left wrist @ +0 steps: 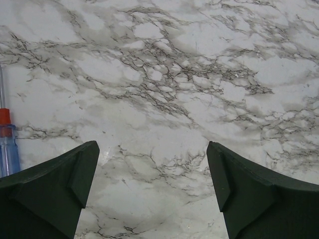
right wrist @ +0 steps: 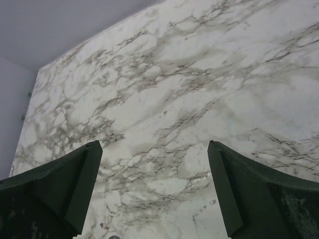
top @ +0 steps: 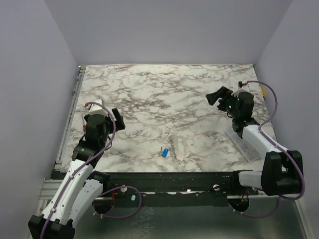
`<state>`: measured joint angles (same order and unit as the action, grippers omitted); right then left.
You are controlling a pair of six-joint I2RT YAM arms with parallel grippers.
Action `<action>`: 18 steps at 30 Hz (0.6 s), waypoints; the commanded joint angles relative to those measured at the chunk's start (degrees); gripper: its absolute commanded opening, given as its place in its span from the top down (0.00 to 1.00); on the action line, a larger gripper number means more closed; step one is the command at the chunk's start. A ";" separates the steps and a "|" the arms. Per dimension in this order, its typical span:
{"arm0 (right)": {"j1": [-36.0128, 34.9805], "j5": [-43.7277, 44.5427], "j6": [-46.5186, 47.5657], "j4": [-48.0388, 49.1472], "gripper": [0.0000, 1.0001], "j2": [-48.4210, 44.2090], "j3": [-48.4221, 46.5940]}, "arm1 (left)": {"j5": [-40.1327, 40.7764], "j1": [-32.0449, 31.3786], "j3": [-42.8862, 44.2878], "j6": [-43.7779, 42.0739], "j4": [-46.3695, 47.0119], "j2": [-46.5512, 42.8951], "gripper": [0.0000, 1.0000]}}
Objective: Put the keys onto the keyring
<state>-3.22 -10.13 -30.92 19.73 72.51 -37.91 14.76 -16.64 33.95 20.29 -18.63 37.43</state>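
Note:
The keys [top: 172,148] lie in a small silvery cluster near the table's front edge, between the two arms. One of them has a bright blue head [top: 164,152]. Just right of them, a pale thin loop that looks like the keyring [top: 183,148] is hard to make out on the marble. My left gripper [top: 118,119] hovers open to the left of the keys, well apart from them. My right gripper [top: 214,97] is open at the far right, also away from them. Both wrist views, left [left wrist: 152,149] and right [right wrist: 153,147], show only bare marble between the fingers.
A screwdriver [left wrist: 7,144] with a red collar and clear blue handle lies at the left edge of the left wrist view. A clear plastic item [top: 246,146] rests beside the right arm. Purple cables loop around both arms. Lavender walls enclose the marble table [top: 164,94].

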 commanded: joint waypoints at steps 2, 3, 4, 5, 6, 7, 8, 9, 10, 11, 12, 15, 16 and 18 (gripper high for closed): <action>-0.37 -12.10 -1.90 -1.55 0.00 1.85 -0.24 | -1.31 -0.24 1.33 -0.69 -0.66 1.21 0.02; -0.44 -13.16 -1.75 -1.94 0.00 1.99 -0.38 | -1.50 -0.30 1.37 -0.69 -0.64 1.49 0.02; -0.74 -13.76 -1.74 -2.70 0.00 2.04 -0.64 | -1.69 -0.28 1.38 -0.69 -0.64 1.69 0.02; -1.09 -14.05 -1.84 -3.76 0.00 2.21 -1.37 | -1.87 -0.28 1.45 -0.69 -0.64 1.91 0.02; -2.00 -14.01 -1.75 -5.06 0.00 2.39 -2.28 | -2.00 -0.26 1.46 -0.67 -0.76 2.08 0.02; -3.17 -13.69 -1.25 -6.46 0.00 2.57 -3.38 | -2.09 -0.26 1.46 -0.69 -0.71 2.24 0.03; -4.70 -13.32 -0.39 -8.04 0.00 2.81 -4.42 | -2.04 -0.23 1.39 -0.51 -0.69 2.31 0.04; -6.51 -12.36 1.03 -10.00 0.00 3.12 -5.84 | -1.87 -0.26 1.38 -0.30 -0.69 2.54 0.06; -8.07 -11.57 2.07 -11.97 0.00 3.58 -7.48 | -2.06 -0.26 1.38 -0.26 -0.65 2.88 0.07; -9.50 -10.96 2.79 -14.30 0.00 4.15 -9.03 | -2.33 -0.31 1.45 -0.18 -0.70 3.29 0.08; -10.70 -11.14 3.65 -17.25 0.00 4.95 -10.59 | -2.67 -0.24 1.53 -0.16 -0.67 3.79 0.09; -16.08 -9.15 8.23 -21.86 0.00 5.93 -13.33 | -3.67 -0.23 1.73 -0.25 -0.73 5.03 0.10; -18.54 -7.81 9.91 -22.86 0.00 6.14 -13.86 | -3.91 -0.24 1.64 -0.25 -0.70 5.12 0.10; -24.04 -7.57 12.37 -26.94 0.01 9.04 -16.16 | -3.73 -0.25 1.47 -0.26 -0.68 5.11 0.10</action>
<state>-22.28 -19.64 -23.79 1.69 78.26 -51.35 12.71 -16.64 34.06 20.29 -19.31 42.78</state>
